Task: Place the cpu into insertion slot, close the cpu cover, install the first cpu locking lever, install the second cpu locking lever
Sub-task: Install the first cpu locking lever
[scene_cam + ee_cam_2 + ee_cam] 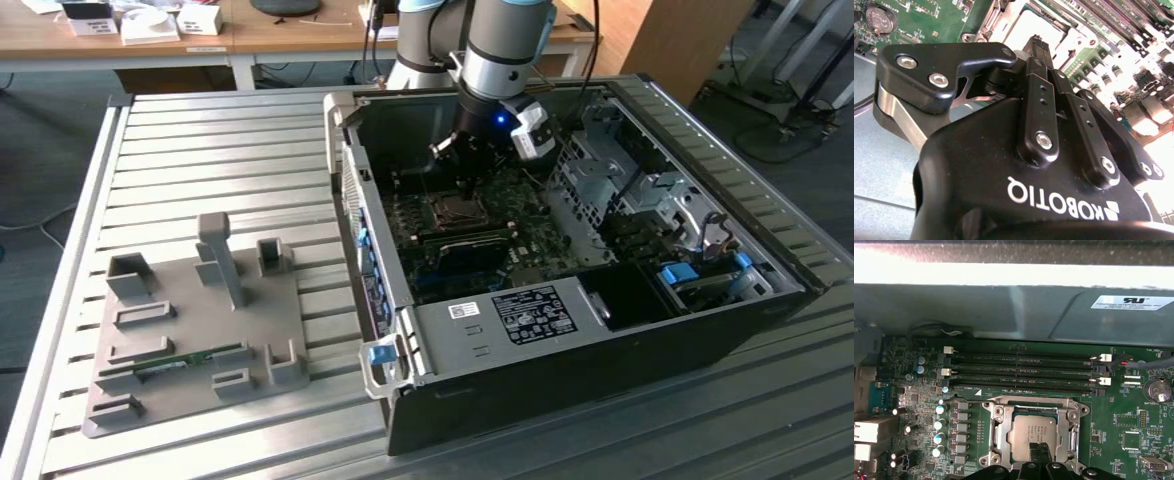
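Gripper (pixel 461 168) inside computer case (pixel 561 370), over insertion slot (pixel 458 210). First wrist view: cpu (pixel 1029 432) seated in slot, cpu cover (pixel 1004 435) apparently down round it. Fingers (pixel 1041 452) look drawn together, nothing held, tip at cpu's edge. Advise: press straight down on frame, not chip. Cpu flat, face up; square, no long axis; sides parallel w/ memory slots (pixel 1024 372).

Open black computer case (pixel 574 400) on slatted table (pixel 200 150); grey fixture tray (pixel 180 395) beside it holds green memory stick (pixel 174 362).
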Robot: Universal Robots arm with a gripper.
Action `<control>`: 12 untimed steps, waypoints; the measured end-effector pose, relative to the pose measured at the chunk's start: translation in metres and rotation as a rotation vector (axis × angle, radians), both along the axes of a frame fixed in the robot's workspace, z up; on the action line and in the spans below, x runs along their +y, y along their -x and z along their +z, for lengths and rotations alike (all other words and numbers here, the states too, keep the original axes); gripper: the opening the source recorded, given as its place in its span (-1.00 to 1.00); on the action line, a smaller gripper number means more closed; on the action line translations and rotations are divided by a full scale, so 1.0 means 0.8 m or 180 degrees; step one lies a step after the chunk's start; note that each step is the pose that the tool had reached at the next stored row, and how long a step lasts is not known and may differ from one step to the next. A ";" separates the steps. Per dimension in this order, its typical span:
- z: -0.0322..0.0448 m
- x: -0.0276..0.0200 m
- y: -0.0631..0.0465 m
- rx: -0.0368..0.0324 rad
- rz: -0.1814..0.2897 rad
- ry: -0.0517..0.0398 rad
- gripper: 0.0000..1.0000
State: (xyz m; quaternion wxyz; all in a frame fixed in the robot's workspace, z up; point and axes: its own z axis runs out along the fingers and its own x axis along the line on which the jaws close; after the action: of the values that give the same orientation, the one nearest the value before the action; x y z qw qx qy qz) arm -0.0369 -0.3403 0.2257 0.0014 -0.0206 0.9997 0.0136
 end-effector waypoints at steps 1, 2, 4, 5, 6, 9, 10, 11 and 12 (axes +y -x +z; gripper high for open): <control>0.0003 0.0000 0.000 0.0000 0.0000 0.0000 -0.79; 0.0006 0.0000 0.000 0.0000 0.0000 0.0001 -0.79; 0.0017 0.0000 0.000 0.0000 0.0000 0.0000 -0.79; 0.0025 0.0000 0.000 0.0000 0.0000 0.0000 -0.79; 0.0035 0.0000 0.000 0.0000 0.0000 0.0000 -0.79; 0.0076 0.0000 0.000 0.0000 0.0000 0.0000 -0.79; 0.0092 0.0000 0.000 0.0000 0.0000 0.0000 -0.79; 0.0109 0.0000 0.000 0.0000 0.0000 0.0000 -0.79; 0.0125 0.0000 0.000 0.0000 0.0000 0.0000 -0.79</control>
State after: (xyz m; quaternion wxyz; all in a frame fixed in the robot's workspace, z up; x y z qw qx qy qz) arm -0.0369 -0.3403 0.2357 0.0014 -0.0206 0.9997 0.0136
